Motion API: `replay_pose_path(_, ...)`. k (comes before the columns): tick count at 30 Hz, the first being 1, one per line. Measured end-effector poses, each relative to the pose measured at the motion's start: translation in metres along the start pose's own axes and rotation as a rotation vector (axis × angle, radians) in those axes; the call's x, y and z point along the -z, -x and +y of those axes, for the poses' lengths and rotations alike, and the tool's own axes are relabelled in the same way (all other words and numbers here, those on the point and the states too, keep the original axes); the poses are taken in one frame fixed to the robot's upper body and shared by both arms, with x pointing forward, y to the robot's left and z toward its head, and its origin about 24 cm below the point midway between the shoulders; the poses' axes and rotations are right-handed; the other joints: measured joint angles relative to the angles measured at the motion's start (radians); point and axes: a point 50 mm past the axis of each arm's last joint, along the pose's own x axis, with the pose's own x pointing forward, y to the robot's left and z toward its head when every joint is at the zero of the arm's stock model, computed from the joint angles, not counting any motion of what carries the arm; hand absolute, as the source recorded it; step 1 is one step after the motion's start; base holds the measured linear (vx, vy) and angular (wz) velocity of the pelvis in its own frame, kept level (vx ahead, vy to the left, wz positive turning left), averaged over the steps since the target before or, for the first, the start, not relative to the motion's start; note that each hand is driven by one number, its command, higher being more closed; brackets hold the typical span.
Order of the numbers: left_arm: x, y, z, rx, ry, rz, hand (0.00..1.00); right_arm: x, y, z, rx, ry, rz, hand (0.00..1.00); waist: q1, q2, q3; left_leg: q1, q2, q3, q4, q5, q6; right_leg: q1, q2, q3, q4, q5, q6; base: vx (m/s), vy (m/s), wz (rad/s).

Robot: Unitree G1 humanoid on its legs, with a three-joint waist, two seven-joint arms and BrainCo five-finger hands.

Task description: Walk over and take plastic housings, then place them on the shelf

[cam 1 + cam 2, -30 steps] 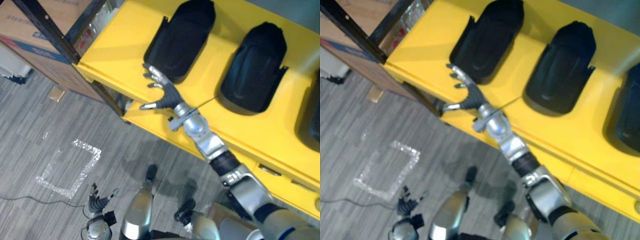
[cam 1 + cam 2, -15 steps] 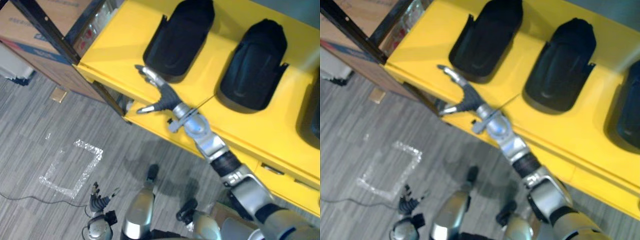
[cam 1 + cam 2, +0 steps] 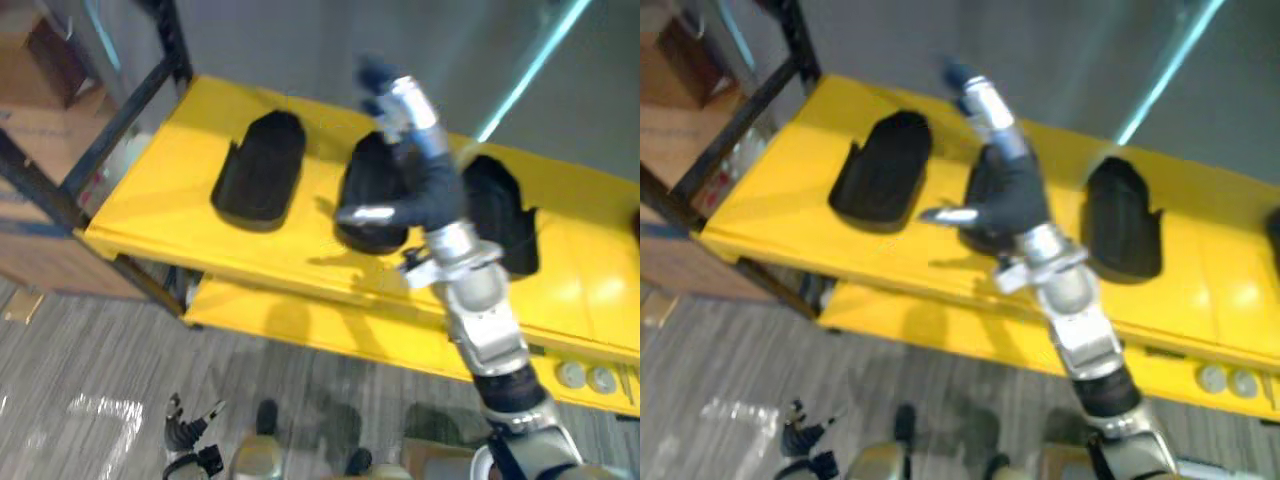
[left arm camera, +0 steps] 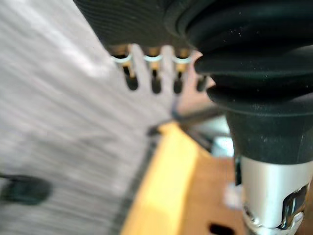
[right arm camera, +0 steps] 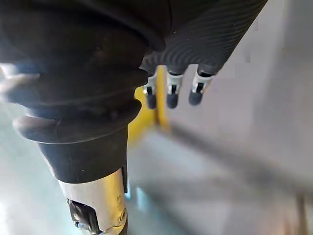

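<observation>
Three black housings (image 3: 258, 172), maybe a fourth (image 3: 1275, 228); one yellow shelf (image 3: 165, 218)

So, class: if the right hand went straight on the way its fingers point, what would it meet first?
Probably the grey wall behind the yellow shelf; the right hand points above the housings, depth unclear.

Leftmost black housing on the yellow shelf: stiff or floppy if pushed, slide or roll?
Likely stiff: the leftmost housing holds a moulded domed shape. Lying flat on the smooth yellow shelf, it should slide, not roll, when pushed.
</observation>
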Motion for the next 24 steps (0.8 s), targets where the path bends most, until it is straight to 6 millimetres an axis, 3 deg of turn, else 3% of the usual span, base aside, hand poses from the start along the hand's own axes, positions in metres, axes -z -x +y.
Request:
replay_pose_path(2,0.001,0.000,0.002,-0.010,0.000,0.005,0.00,0.001,0.017,-0.034,0.154,0.088,0.043,0.00,-0.029,0.010,-0.027,0.011,0.001,0.028,-0.001,-0.002,0.000,-0.001,0.000,0.023,-0.010,0.007,0.007,-0.03,0.035,-0.48)
replay_pose_path(6,0.014,0.004,0.001,-0.013,-0.014,0.074,0.00,0.004,0.055,-0.079,0.360,0.212,0.160,0.00,-0.068,0.033,-0.061,0.031,0.008,0.077,-0.008,-0.015,-0.008,-0.001,0.006,0.070,-0.031,0.009,0.008,-0.08,0.000,-0.45)
replay_pose_path(9,0.032,0.014,-0.002,-0.017,-0.020,0.154,0.00,0.016,0.105,-0.106,0.505,0.271,0.356,0.00,-0.105,0.059,-0.080,0.056,0.029,0.119,-0.009,-0.019,-0.016,0.001,0.018,0.106,-0.035,-0.003,-0.004,-0.08,-0.014,-0.47)
replay_pose_path(11,0.042,0.021,-0.006,-0.006,-0.033,0.216,0.00,0.033,0.160,-0.115,0.631,0.240,0.574,0.00,-0.132,0.068,-0.089,0.075,0.043,0.141,-0.009,-0.013,-0.029,0.002,0.038,0.128,-0.038,-0.011,-0.003,-0.05,-0.038,-0.32)
replay_pose_path(12,0.044,0.022,-0.006,-0.007,-0.035,0.226,0.00,0.037,0.178,-0.114,0.662,0.216,0.642,0.00,-0.140,0.070,-0.092,0.077,0.048,0.143,-0.009,-0.013,-0.031,0.001,0.042,0.129,-0.039,-0.013,-0.004,-0.05,-0.051,-0.18)
replay_pose_path(14,0.048,0.025,-0.009,-0.011,-0.041,0.257,0.00,0.051,0.249,-0.092,0.758,0.063,0.913,0.00,-0.154,0.075,-0.095,0.081,0.063,0.148,-0.009,-0.010,-0.039,0.001,0.056,0.130,-0.040,-0.015,-0.006,-0.03,-0.053,-0.10)
replay_pose_path(15,0.049,0.026,-0.010,-0.009,-0.041,0.264,0.00,0.054,0.266,-0.084,0.772,0.034,0.982,0.00,-0.154,0.076,-0.095,0.082,0.067,0.151,-0.009,-0.009,-0.041,0.002,0.059,0.132,-0.040,-0.015,-0.006,0.01,-0.042,-0.13)
replay_pose_path(17,0.053,0.029,-0.013,0.012,-0.065,0.287,0.00,0.065,0.315,-0.046,0.745,-0.027,1.235,0.00,-0.154,0.077,-0.094,0.093,0.072,0.158,-0.009,-0.010,-0.043,0.012,0.064,0.135,-0.041,-0.015,-0.006,0.02,-0.019,-0.09)
replay_pose_path(20,0.052,0.028,-0.019,0.038,-0.082,0.296,0.00,0.078,0.350,-0.006,0.705,-0.104,1.445,0.00,-0.149,0.081,-0.093,0.094,0.070,0.154,-0.009,-0.011,-0.042,0.018,0.059,0.132,-0.044,-0.015,-0.006,0.01,0.008,0.04)
replay_pose_path(24,0.053,0.026,-0.023,0.071,-0.119,0.321,0.00,0.091,0.369,0.019,0.533,-0.067,1.605,0.00,-0.144,0.081,-0.089,0.098,0.055,0.142,-0.010,-0.016,-0.034,0.031,0.045,0.123,-0.047,-0.013,-0.002,0.04,0.041,0.08)
